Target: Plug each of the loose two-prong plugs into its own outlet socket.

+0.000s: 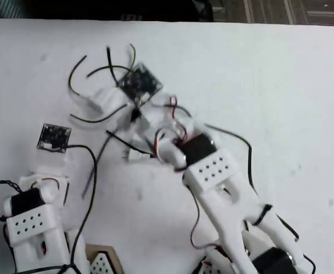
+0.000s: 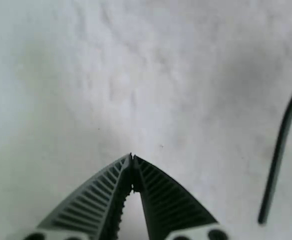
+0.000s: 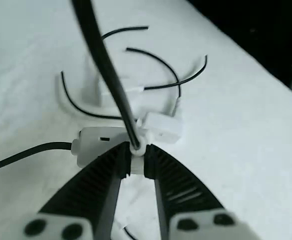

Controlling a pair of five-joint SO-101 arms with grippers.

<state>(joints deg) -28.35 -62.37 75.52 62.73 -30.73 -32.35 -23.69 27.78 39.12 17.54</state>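
Right jaws are pinched narrow on a white two-prong plug (image 3: 137, 154), its black cord (image 3: 106, 75) rising from it, near the middle of the counter (image 3: 235, 125). Plug sits just beside a white outlet socket (image 3: 98, 143) lying flat, with 2 more white plugs (image 3: 161, 126) close by. Left jaws are closed tip to tip on nothing, above bare counter, with a black wire (image 2: 280, 145) off to one side.

Holds left gripper (image 2: 132, 159) pinched closed, arm tucked back; has right arm (image 1: 224, 188) stretched forward, right gripper (image 3: 137, 148) clamping plug (image 3: 137, 164).
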